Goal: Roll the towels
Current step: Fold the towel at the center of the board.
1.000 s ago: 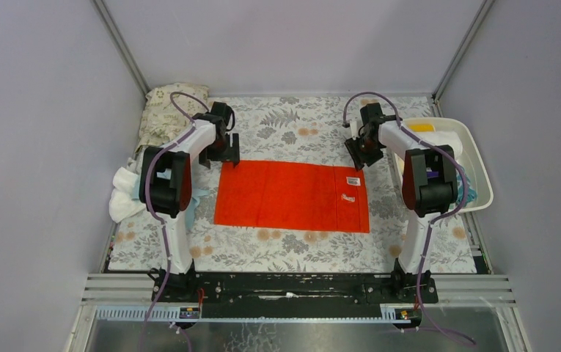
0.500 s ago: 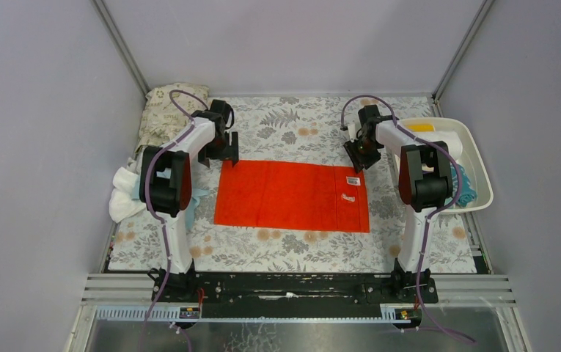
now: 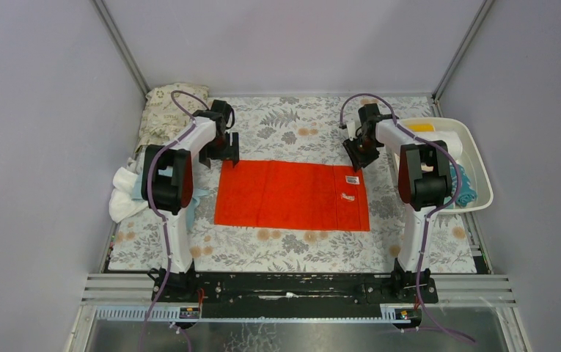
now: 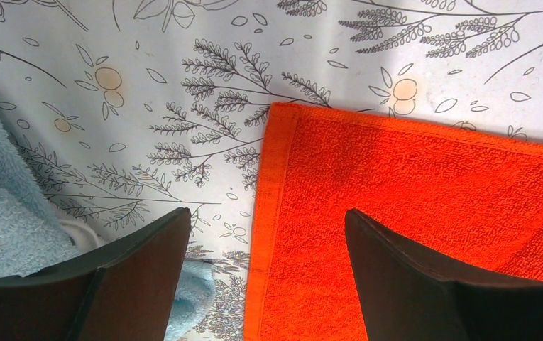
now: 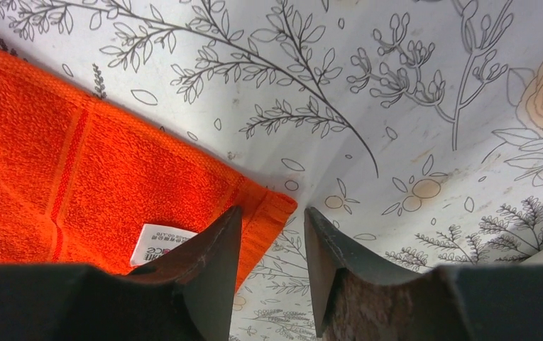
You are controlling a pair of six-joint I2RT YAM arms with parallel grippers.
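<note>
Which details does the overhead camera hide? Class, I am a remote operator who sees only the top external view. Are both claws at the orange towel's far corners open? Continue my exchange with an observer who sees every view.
Observer: Yes. The left claw is wide open, straddling the left hem of the orange towel near its far corner.
Operator: And the right one?
Observer: The right claw is open too, more narrowly, with the towel's far right corner between its tips.
Operator: Anything close to either claw?
Observer: A light blue towel lies left of the left claw, with the floral mat showing between it and the orange one.
</note>
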